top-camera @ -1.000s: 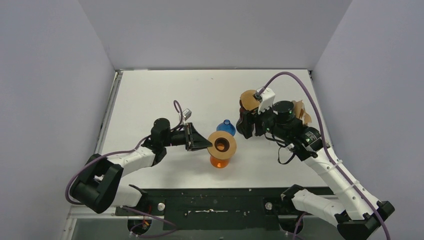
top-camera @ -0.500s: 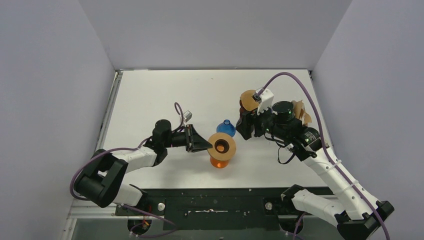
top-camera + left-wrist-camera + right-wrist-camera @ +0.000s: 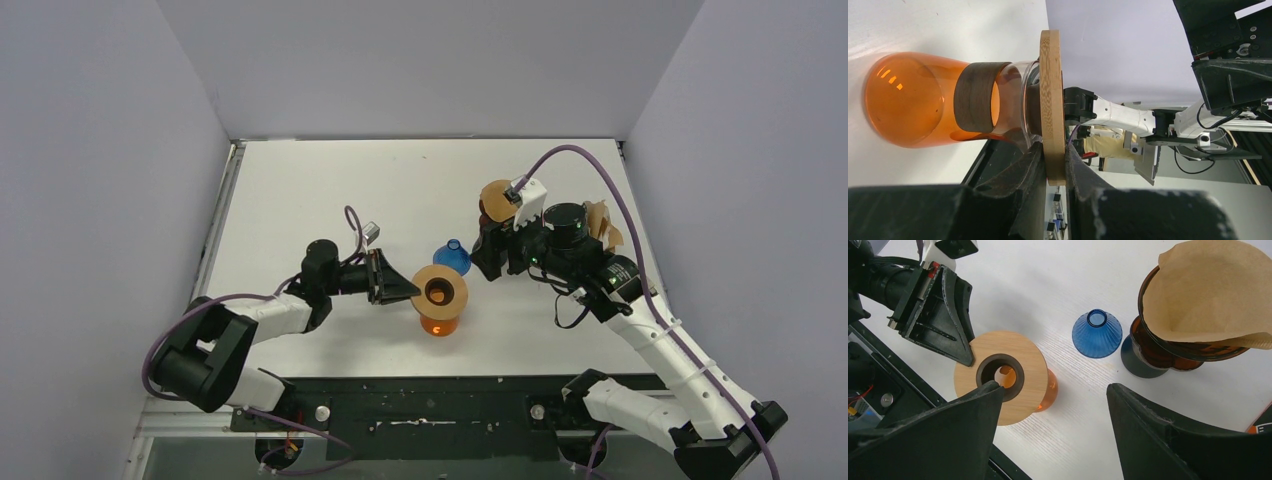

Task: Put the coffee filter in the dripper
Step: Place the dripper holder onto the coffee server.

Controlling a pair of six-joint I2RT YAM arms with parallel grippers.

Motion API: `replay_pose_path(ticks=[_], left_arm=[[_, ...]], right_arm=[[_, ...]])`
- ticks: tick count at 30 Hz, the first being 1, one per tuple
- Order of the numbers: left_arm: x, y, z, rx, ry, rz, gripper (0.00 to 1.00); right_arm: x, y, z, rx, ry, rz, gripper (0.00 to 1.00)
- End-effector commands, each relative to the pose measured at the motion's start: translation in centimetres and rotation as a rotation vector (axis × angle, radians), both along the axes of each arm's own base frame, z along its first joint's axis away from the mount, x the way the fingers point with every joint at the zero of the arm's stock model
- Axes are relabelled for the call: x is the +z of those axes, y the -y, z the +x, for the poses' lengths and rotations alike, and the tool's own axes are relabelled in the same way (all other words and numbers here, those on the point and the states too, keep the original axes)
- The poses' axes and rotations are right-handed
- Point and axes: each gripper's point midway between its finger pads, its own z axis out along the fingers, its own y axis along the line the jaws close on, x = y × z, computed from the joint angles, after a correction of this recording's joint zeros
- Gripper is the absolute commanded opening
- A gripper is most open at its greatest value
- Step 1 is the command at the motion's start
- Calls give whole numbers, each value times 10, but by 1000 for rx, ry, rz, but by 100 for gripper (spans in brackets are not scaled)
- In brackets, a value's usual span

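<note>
Movement is slight: the left claw (image 3: 408,290), pinching the rim of the wooden ring (image 3: 1028,365) on the orange carafe (image 3: 908,100), has drawn it a touch toward its own side. The right claw (image 3: 1053,390) stays spread and empty above the desk (image 3: 1048,280), so the pick has probably not begun. The coffee filter (image 3: 1208,295) sits in an amber holder (image 3: 1158,352), mouth up and axis near vertical, just beside the blue dripper (image 3: 1097,335), which stands spout-up.
</note>
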Motion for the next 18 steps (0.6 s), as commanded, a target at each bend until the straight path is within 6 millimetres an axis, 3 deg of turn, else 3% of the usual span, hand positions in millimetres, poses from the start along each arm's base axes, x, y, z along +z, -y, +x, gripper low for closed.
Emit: replay_pose_path(ticks=[1,8,18], left_arm=[[7,0,-2,-26,54,-31,18],[1,0,-3,-28,53,3,39],[-7,4,0,-38,59,92,46]], right_arm=[[11,-4,7,-8,30,37,78],[11,-4,7,-6,27,39,79],[10,-3,6,-10,25,39,80]])
